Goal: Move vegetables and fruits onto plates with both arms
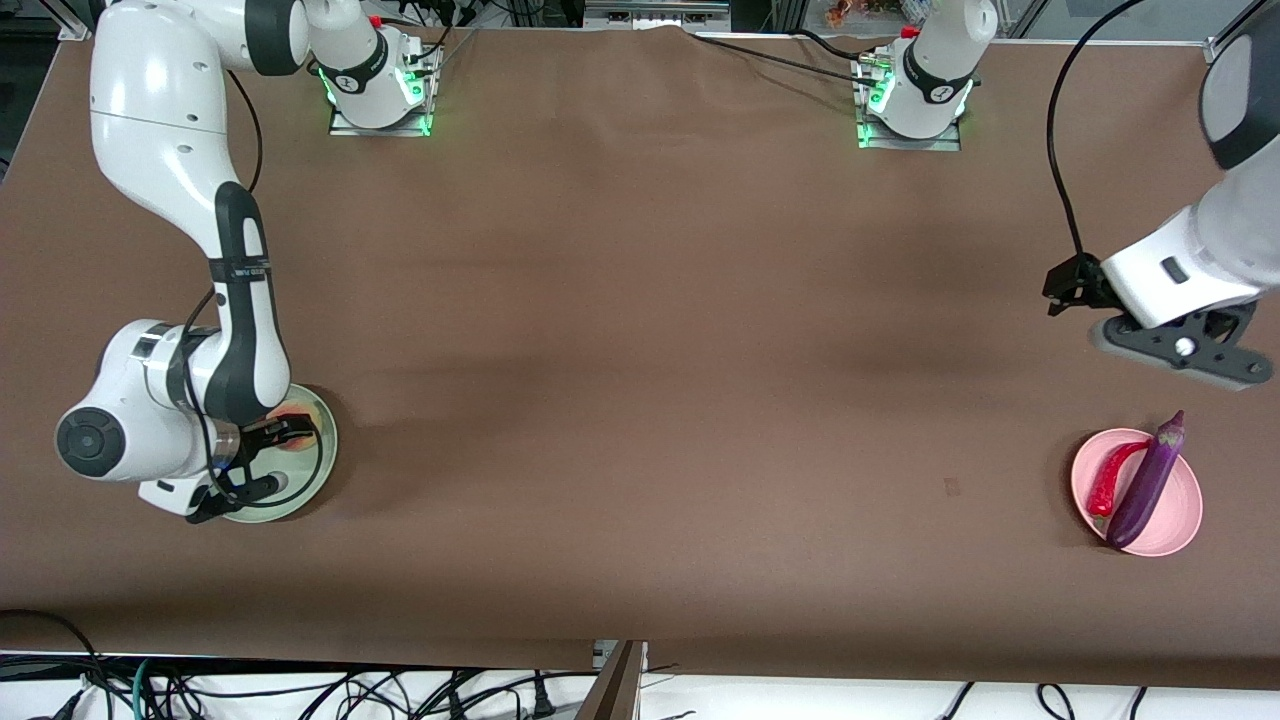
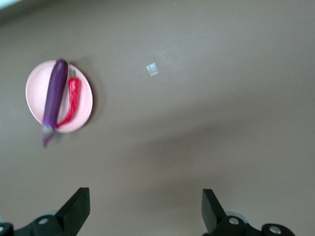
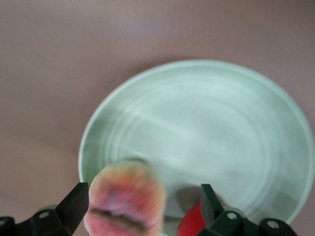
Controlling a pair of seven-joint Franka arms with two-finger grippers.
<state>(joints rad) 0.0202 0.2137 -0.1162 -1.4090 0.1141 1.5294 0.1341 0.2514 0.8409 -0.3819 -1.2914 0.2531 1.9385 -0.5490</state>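
Note:
The pale green plate (image 1: pixel 312 470) lies near the right arm's end of the table and fills the right wrist view (image 3: pixel 206 123). My right gripper (image 1: pixel 268 460) hangs low over it, open. The pink-yellow peach (image 3: pixel 125 199) sits between its fingers, close to one fingertip (image 3: pixel 78 196) and apart from the other; it also shows in the front view (image 1: pixel 292 412). The red pomegranate (image 3: pixel 193 223) lies on the plate by the other finger. The pale pink plate (image 1: pixel 1180 520) holds the purple eggplant (image 1: pixel 1145 485) and the red chili pepper (image 1: pixel 1108 480). My left gripper (image 1: pixel 1185 352) hovers open and empty (image 2: pixel 145 196) over bare table beside that plate.
The brown table top (image 1: pixel 640 350) stretches between the two plates. A small patch of tape (image 1: pixel 952 487) lies on it near the pink plate. The arm bases (image 1: pixel 380 90) stand along the edge farthest from the front camera. Cables hang below the near edge.

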